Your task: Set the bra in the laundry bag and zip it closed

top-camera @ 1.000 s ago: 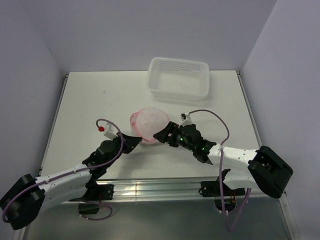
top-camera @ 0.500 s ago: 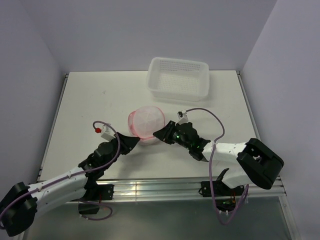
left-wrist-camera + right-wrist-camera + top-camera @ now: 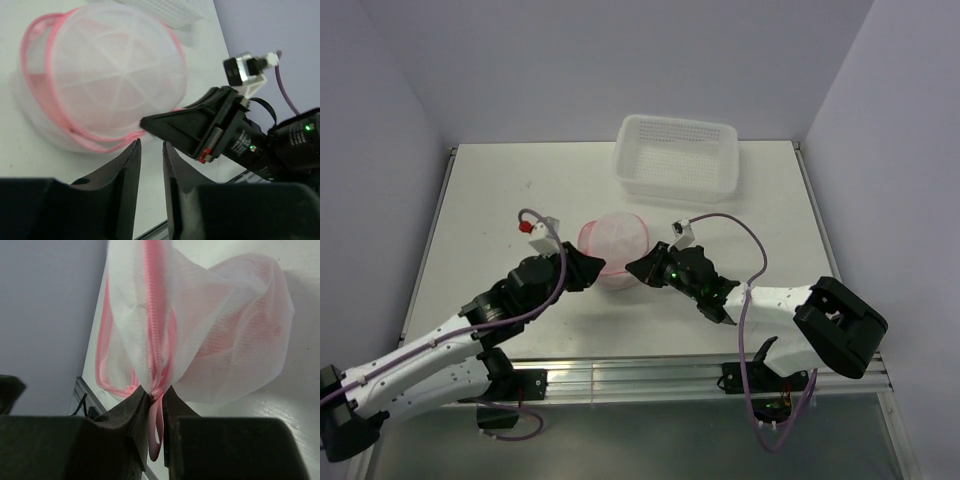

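The laundry bag (image 3: 615, 245) sits on the white table (image 3: 500, 200), near its middle, with its domed mesh top upward. It lies directly between the two grippers and well apart from the white perforated basket (image 3: 678, 160) at the far edge.

The right gripper (image 3: 156, 390) meets the bag at its near right side. Its fingers are pressed together on the pink zipper rim (image 3: 152, 315), and the zipper pull (image 3: 156, 437) hangs down between them. Above the pinch, the zipper is open, its two pink edges running apart.

Light-pink fabric shows through the mesh beside the zipper. This is the bra (image 3: 240, 335), inside the bag.

The left gripper (image 3: 151, 145) points at the bag's near left side. Its fingers stand a narrow slit apart with only bare table showing between them, and they grip nothing. Their tips are raised above the lower pink rim, and the right gripper's black tip is close in front of them.
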You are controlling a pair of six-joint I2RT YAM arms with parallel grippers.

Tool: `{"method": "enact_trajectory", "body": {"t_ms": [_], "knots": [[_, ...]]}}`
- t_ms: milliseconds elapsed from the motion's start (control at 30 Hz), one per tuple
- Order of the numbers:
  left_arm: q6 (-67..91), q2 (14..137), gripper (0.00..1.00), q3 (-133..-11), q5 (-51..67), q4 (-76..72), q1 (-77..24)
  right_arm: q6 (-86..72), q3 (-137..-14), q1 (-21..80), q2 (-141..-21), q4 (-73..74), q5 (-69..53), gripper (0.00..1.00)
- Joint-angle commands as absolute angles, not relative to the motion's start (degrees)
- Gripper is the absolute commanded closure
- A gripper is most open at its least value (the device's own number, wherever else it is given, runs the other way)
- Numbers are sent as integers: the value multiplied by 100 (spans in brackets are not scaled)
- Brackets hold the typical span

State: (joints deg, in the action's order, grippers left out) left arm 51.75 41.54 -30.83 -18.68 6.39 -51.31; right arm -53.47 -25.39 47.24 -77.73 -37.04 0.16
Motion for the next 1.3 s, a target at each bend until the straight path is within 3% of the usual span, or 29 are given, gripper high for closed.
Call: {"method": "enact_trajectory", "body": {"t_ms": [0,233,333,367,500,667,1267], "knots": [[4221,4841,72,-3796,-2066,845,-5501,-5001,-2637,4799,-7647,-3929,167,84],[2901,6125,78,-4201,-1468,115,-5511,-4878,-2663,4799,-7568,-3771,114,95],[2813,6451,73,-4236,-1416,53,-5511,-4834,-2663,4799,-7559,-3753,114,99],[2778,6538,66,-4228,-1389,61,-5511,-4817,-2663,4799,-7559,-3744,114,99],[2585,6644,59,-4113,-1195,-246,-5511,-4825,-2689,4799,-7611,-3770,53,100],[2470,6767,57,-4157,-1266,-211,-5511,-4851,-2733,4799,-7690,-3788,26,100],[2259,6811,63,-4166,-1582,246,-5511,-4816,-2707,4799,-7576,-3744,-79,100]]}}
